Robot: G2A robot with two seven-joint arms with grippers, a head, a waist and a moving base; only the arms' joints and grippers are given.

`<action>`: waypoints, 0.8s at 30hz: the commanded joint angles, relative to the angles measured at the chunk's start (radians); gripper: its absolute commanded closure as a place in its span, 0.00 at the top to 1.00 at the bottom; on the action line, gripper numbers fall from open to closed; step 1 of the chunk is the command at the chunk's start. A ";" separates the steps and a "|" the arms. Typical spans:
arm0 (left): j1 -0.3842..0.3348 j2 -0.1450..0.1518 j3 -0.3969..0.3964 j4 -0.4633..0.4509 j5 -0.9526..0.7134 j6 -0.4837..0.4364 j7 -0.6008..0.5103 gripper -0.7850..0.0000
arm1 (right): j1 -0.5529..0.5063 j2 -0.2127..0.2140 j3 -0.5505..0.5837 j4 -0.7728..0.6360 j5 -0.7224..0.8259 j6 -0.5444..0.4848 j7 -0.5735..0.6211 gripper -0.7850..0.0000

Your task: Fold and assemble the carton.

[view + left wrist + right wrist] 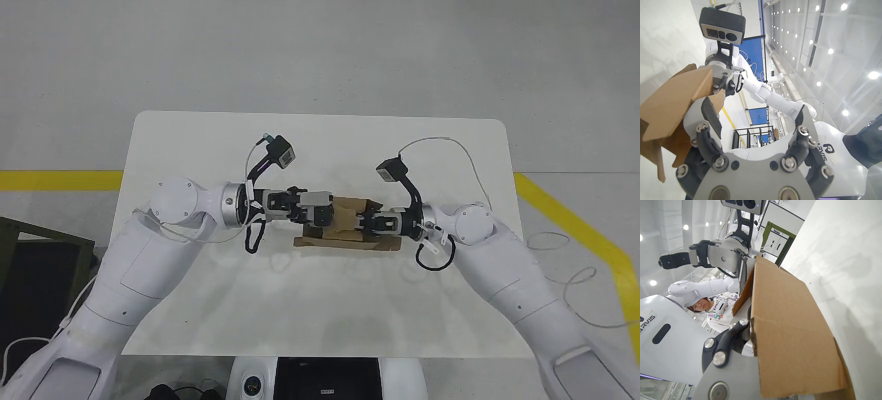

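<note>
White table (pixel 330 300), grey floor (pixel 300 50), yellow floor line (pixel 60 180), ceiling lights (pixel 830 51)

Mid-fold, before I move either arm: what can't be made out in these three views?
Hold of the right gripper on the brown cardboard carton: the carton's panel covers it in the right wrist view; too small in the top view.
Flap state: left gripper and right gripper overlap it in the top view.
Part of the carton: cut off by the left wrist view's edge.
Carton's contact with the white table: hidden beneath it.
</note>
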 commanded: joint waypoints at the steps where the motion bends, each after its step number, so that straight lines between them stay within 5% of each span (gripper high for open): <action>1: 0.003 0.002 -0.013 0.005 0.004 0.002 0.003 1.00 | -0.004 0.003 0.012 0.000 -0.005 0.002 0.002 0.00; 24: 0.040 0.011 -0.085 0.017 0.062 0.038 0.017 1.00 | -0.044 -0.004 0.024 -0.085 -0.006 0.039 0.039 0.00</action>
